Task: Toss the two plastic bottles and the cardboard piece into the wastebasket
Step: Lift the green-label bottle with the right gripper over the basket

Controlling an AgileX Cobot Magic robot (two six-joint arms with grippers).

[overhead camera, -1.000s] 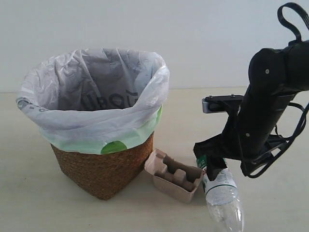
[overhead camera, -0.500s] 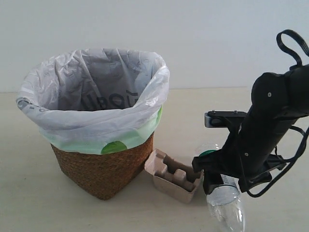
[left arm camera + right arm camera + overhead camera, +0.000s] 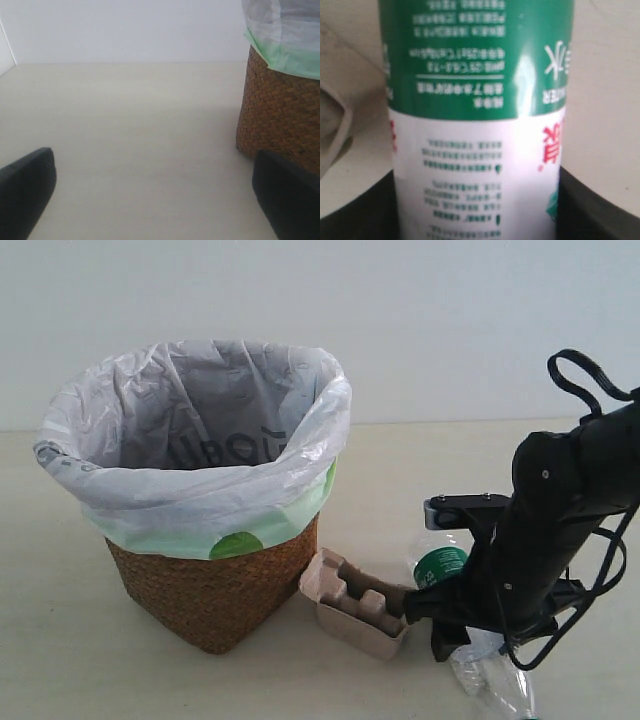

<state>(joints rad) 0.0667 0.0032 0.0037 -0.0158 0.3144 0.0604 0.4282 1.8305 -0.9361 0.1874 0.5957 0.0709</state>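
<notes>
The left gripper [image 3: 155,195] gapes empty beside the wicker wastebasket [image 3: 210,590]. Just right of the pulp-cardboard tray [image 3: 360,612], near the front right edge of the surface [image 3: 100,670], lies the green-labelled bottle [image 3: 440,565]. The right gripper [image 3: 476,217] straddles it, but whether it has hold I cannot tell. A loose pinch could squirt the slick bottle out or knock the tray.

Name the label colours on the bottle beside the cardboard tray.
Green and white label, best in right wrist view.

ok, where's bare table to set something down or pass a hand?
Free: table left of the wastebasket, ahead of the left hand; also the strip behind, between wastebasket and right arm. Crowded: right of the wastebasket's base, where cardboard piece, green-label bottle and right hand sit packed together.
</notes>
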